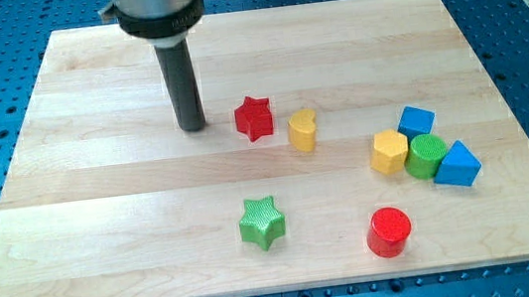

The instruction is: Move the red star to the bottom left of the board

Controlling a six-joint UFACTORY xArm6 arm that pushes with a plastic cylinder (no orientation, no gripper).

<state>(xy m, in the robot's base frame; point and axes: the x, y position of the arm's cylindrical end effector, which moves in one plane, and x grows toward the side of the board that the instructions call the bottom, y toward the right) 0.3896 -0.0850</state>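
Red ridged plastic star block (254,118): on pale wooden surface (103,217), near my tip (193,128), dark rod; no claw visible.

Your arm comes down from the view's top, a little to the view's left of the middle. You can see only its last part. Up high there is a wide, round, shiny grey piece with a black ring under it. The view's top edge cuts this piece off, so the rest of your arm is out of sight. From the black ring a straight dark rod (182,83) hangs down. The rod stands almost straight up and looks thinner than the ring above it. At the bottom of the rod is my tip (193,128), which sits low, right at the desk (101,207).
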